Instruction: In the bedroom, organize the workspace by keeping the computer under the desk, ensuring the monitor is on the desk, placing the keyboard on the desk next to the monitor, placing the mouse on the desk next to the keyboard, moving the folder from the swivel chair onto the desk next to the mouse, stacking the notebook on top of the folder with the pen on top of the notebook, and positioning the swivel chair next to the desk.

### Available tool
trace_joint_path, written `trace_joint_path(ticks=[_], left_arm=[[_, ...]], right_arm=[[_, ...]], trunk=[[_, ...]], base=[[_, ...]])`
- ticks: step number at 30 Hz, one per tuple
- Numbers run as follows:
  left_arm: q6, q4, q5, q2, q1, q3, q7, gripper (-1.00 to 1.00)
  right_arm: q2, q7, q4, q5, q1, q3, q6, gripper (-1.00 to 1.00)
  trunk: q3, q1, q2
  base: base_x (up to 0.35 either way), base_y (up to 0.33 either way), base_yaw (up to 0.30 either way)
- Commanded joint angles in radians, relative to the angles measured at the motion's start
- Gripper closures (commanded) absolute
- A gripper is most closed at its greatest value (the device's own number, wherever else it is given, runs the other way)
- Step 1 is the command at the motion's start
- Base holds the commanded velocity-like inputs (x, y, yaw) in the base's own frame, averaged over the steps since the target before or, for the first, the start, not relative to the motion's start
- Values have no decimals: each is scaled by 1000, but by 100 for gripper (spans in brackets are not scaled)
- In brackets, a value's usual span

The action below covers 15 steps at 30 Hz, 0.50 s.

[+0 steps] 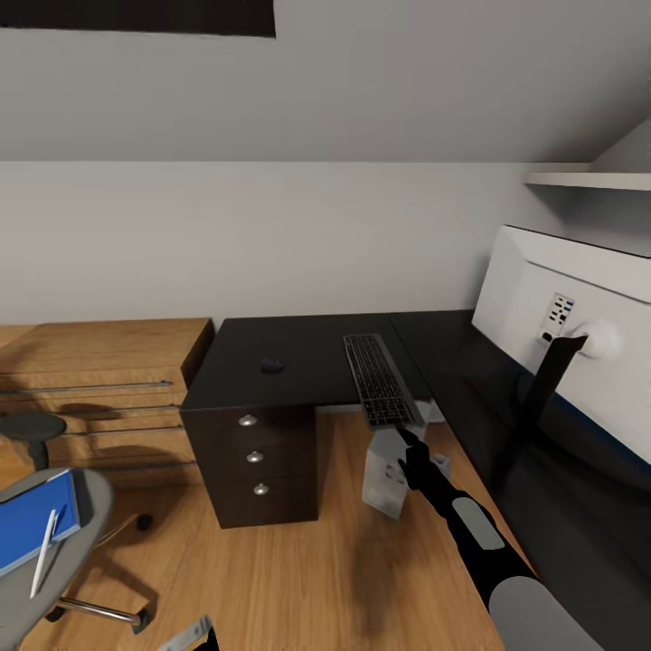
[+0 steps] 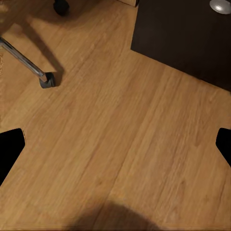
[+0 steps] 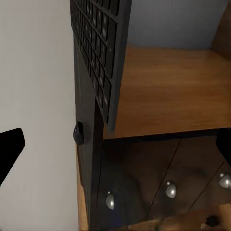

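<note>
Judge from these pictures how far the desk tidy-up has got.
Done: monitor, keyboard and mouse are on the desk, computer beneath it. In hand: the open right end effector sits at the keyboard's overhanging end. Remaining: folder and pen lie on the swivel chair, away from the desk.

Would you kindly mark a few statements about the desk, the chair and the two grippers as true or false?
1. The keyboard lies on the desk, its near end jutting past the edge. True.
2. The mouse sits on the swivel chair. False: it is on the desk, left of the keyboard.
3. The folder lies on the swivel chair with the pen on it. True.
4. The computer stands on the desk top. False: it is on the floor under the desk.
5. The left gripper is clamped on a drawer knob. False: it is open over bare floor.
</note>
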<state>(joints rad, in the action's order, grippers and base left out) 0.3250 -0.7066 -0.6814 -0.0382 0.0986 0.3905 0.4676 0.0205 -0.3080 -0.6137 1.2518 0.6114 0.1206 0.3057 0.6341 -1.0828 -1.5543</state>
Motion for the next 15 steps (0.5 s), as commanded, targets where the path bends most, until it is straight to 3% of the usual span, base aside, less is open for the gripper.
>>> trace_joint_path(ticks=[1,9,15], left_arm=[[7,-1,-10,-2,1,8,6,-100],[6,-1,-10,-2,1,8,6,-100],[6,-1,-11,-2,1,8,6,-100]], right_arm=[[1,-1,0,6,1,7,10,-100],[1,-1,2,4,1,5,8,-100],[4,1,3,1,1,4,5,-100]], trunk=[[1,0,-1],[1,0,-1],[1,0,-1]], base=[[-232,0,0],[-278,0,0],[-99,0,0]])
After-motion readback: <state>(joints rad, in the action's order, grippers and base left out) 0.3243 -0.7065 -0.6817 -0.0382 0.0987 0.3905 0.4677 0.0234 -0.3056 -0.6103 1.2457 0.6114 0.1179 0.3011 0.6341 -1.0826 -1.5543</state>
